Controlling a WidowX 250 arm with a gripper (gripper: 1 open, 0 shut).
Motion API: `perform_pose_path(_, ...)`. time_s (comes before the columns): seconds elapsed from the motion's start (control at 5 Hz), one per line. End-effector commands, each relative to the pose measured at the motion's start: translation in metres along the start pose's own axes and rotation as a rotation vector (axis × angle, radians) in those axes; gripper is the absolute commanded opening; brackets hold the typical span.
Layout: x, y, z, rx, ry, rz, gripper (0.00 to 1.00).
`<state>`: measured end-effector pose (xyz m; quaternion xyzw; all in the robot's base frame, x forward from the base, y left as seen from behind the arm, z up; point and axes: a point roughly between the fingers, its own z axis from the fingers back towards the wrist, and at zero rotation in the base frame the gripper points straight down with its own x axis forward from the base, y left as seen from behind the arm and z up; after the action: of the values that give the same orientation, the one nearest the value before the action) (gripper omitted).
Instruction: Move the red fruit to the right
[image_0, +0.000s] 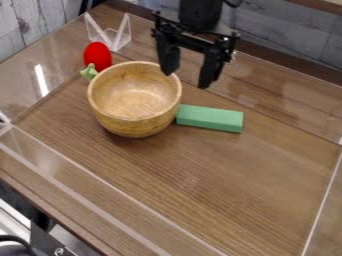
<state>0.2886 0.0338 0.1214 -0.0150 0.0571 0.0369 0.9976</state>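
Note:
The red fruit (96, 55) is small, glossy and bright red with a green leafy end at its lower left. It lies on the table just behind the left rim of the wooden bowl (135, 98). My gripper (189, 68) hangs above the table behind the bowl's right side, to the right of the fruit and apart from it. Its two dark fingers (211, 68) stand open and hold nothing.
A flat green rectangular block (210, 119) lies against the bowl's right side. A clear plastic wall (40, 80) rings the wooden table. A white wire stand (110, 28) is behind the fruit.

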Motion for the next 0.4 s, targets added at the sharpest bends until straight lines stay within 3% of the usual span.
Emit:
perform_pose_path(0.0, 0.007, 0.027, 0.024, -0.004, -0.058, 0.027, 1.00)
perform_pose_path(0.2, 0.004, 0.059, 0.031, -0.007, -0.079, 0.062, 1.00)
